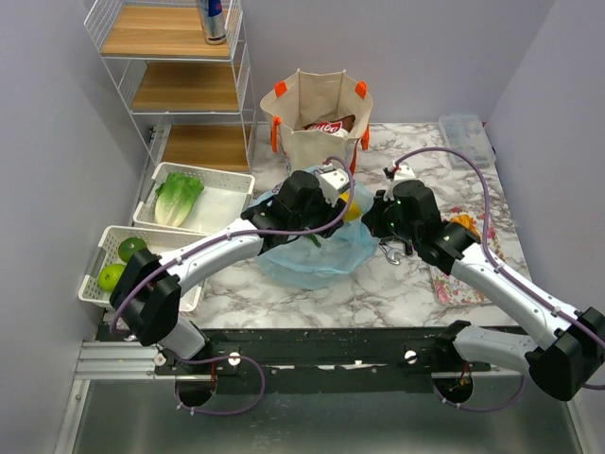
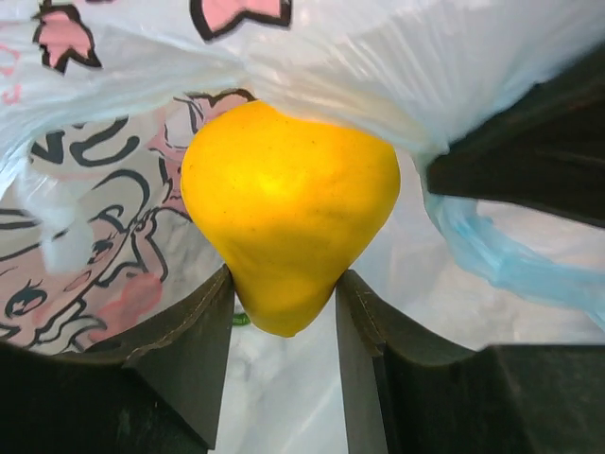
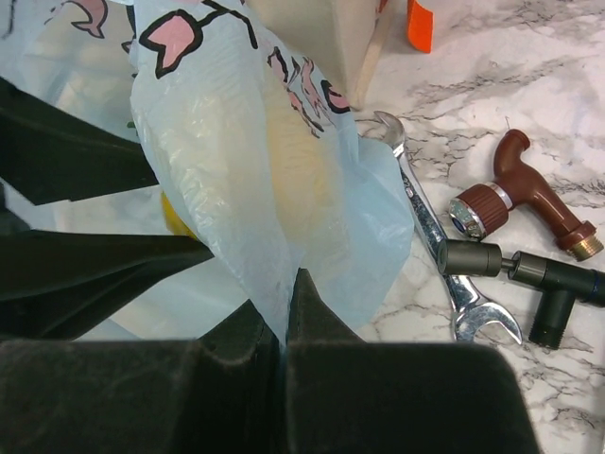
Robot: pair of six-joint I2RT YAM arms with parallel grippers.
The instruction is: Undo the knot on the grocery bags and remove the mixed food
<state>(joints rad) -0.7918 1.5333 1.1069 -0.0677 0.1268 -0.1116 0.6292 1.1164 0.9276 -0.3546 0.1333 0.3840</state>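
The left claw [image 2: 284,282], half closed, seems to pinch the narrow end of the yellow fruit [image 2: 288,189] inside the blue plastic bag [image 3: 284,180]. The right claw [image 3: 288,288] is fully closed on the bag's edge. Better to grip the fruit higher, then lift slowly.

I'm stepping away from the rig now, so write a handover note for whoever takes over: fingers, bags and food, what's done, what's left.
Left gripper: inside the plastic bag, fingers closed on the narrow end of the yellow fruit.
Right gripper: shut on the bag's film, holding it up.
Done: lettuce and green fruits in the white baskets, can on the top shelf.
Left: lift out the yellow fruit; empty the canvas tote, snack packet inside.
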